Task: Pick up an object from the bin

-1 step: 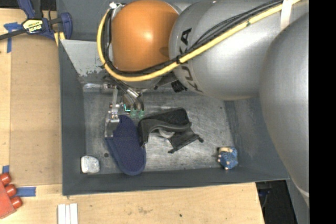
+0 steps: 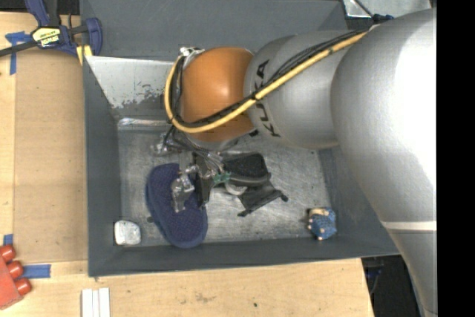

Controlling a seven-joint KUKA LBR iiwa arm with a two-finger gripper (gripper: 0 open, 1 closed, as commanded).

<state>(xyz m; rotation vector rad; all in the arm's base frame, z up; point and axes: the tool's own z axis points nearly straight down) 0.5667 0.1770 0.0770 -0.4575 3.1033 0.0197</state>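
Observation:
My gripper point(image 2: 187, 188) hangs low in the bin's middle, its fingers right over the upper part of a dark blue cloth-like oval thing point(image 2: 172, 213) that lies at the bin's front left. Whether the cloth is between the fingers cannot be made out. Just right of the gripper lies a black flat object point(image 2: 251, 167) with a black angular piece point(image 2: 261, 199) below it.
A small white-clear lump point(image 2: 127, 233) sits in the front left corner. A small blue and tan thing point(image 2: 321, 222) lies near the front right corner. The arm with its orange cover and yellow cable spans the bin's back and right.

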